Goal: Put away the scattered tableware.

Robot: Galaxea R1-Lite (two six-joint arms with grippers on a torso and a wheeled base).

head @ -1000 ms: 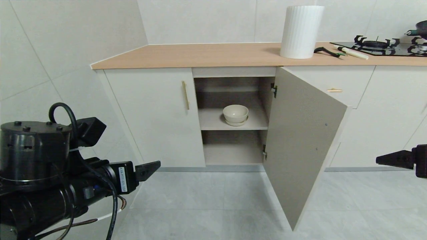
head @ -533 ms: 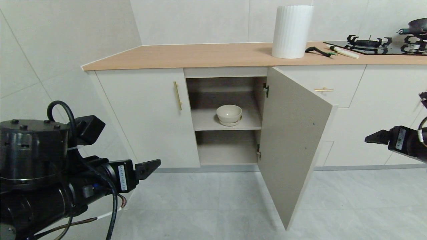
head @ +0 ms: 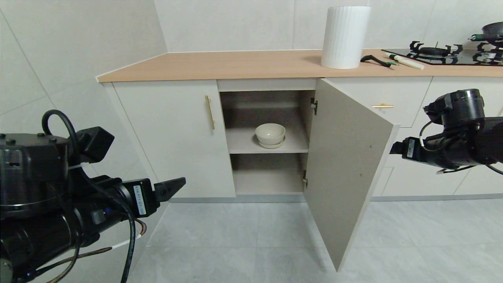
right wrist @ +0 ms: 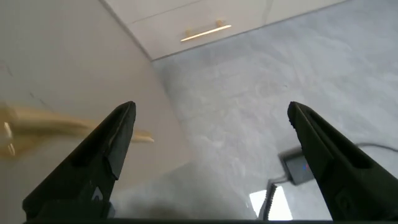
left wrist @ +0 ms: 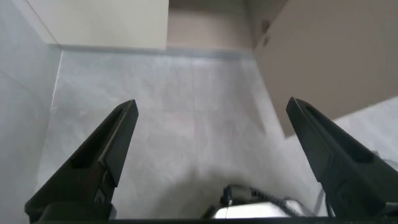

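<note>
Sitting inside the cabinet (head: 243, 142), bowl (head: 270, 133); left claw (head: 172, 188) well apart

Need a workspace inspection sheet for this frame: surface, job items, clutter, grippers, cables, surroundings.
Surface: wooden countertop above white cabinets.
Job's things: bowl sits on a plate on the open cabinet's middle shelf; cabinet door hangs open.
Clutter: white ribbed cylinder, black-handled tool and pale-handled tool on the countertop; gas hob at its right end.
Grippers: left gripper open, low over the floor, left of the cabinet opening; right gripper open, by the door's outer face.
Cables: black cable loops above the left arm; no snag seen.
Surroundings: grey tiled floor, pale tiled walls.
</note>
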